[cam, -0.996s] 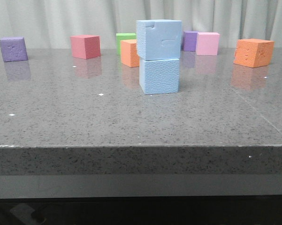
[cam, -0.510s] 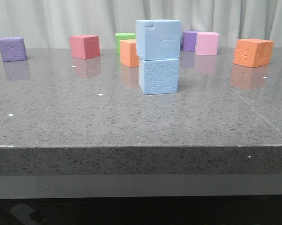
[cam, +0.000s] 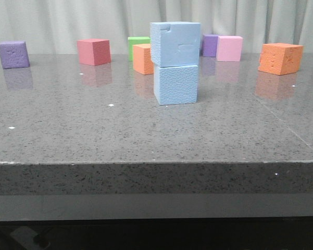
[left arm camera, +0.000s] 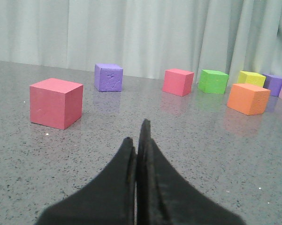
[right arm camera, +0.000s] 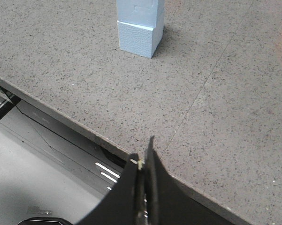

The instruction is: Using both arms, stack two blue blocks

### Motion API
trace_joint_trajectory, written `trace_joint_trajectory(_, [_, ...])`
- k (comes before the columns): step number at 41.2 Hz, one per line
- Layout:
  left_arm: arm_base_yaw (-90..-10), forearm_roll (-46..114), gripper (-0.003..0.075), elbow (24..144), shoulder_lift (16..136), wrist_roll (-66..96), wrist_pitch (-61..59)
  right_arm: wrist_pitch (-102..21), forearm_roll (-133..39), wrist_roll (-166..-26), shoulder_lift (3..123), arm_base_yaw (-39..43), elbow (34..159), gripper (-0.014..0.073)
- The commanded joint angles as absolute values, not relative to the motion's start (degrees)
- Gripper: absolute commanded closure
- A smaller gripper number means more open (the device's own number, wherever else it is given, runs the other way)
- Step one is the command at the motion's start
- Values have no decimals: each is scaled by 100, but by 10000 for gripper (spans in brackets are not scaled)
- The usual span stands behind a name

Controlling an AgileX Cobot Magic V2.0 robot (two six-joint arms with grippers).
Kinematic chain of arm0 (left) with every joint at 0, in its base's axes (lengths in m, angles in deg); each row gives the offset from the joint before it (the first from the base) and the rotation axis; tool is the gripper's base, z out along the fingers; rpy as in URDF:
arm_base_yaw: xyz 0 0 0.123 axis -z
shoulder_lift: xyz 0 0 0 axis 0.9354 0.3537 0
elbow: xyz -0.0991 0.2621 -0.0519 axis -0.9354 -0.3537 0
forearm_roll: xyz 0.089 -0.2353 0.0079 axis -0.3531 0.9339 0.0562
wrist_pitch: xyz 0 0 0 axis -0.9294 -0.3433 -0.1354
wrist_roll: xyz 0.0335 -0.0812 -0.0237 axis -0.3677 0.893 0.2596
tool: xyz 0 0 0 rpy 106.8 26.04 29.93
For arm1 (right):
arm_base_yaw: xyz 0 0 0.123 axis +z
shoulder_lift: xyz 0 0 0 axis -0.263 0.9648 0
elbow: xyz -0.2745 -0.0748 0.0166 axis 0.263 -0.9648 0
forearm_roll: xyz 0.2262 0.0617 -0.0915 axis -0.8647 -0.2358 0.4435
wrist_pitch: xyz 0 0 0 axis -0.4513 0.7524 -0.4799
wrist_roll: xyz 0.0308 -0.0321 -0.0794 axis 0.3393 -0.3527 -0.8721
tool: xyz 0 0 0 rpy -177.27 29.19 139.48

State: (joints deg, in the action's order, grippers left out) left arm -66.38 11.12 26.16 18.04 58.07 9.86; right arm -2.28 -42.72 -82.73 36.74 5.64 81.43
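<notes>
A pale pleated curtain (cam: 67,23) closes off the back of the scene, and in front of it a dark grey speckled worktop (cam: 94,135) runs to a thick front edge across the lower part of the front view. The near half of the worktop is bare stone, marked only by a thin seam slanting on the right side. The two blue blocks stand stacked near the middle: the lower blue block (cam: 175,84) rests on the stone and the upper blue block (cam: 175,44), its grooved face forward, sits on it, slightly offset to the left. Neither arm shows in the front view. Along the back, well apart from the stack, stand a purple cube (cam: 13,54) at far left, a red cube (cam: 94,51), a green cube (cam: 137,44) with an orange cube (cam: 142,59) just in front of it, a small purple cube (cam: 210,45) touching or just beside a pink cube (cam: 229,48), and a large orange cube (cam: 280,58) at far right. In the left wrist view, the left end effector (left arm camera: 137,143) has its fingers pressed together, holding nothing, low over the stone, with another red cube (left arm camera: 56,102) nearby. In the right wrist view, the right end effector (right arm camera: 144,159) is also pressed together and empty, hanging over the worktop's front edge, well apart from the stack.
</notes>
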Motion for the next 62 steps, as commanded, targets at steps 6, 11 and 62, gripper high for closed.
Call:
trace_joint_trajectory(6, [-6616,1108,741,2604,1705,5586,1468,-616,-4287,-8279,3683,532,8281,717])
trace_joint_trajectory(11, [-6616,1108,741,2604,1705,5596,1468,-616,-4287,-8279,3683,532,8281,717])
trace_joint_trajectory(62, [-6616,1108,741,2604,1705,5596,1468,-4058,-4224,-8284,1466,-885,5129,716])
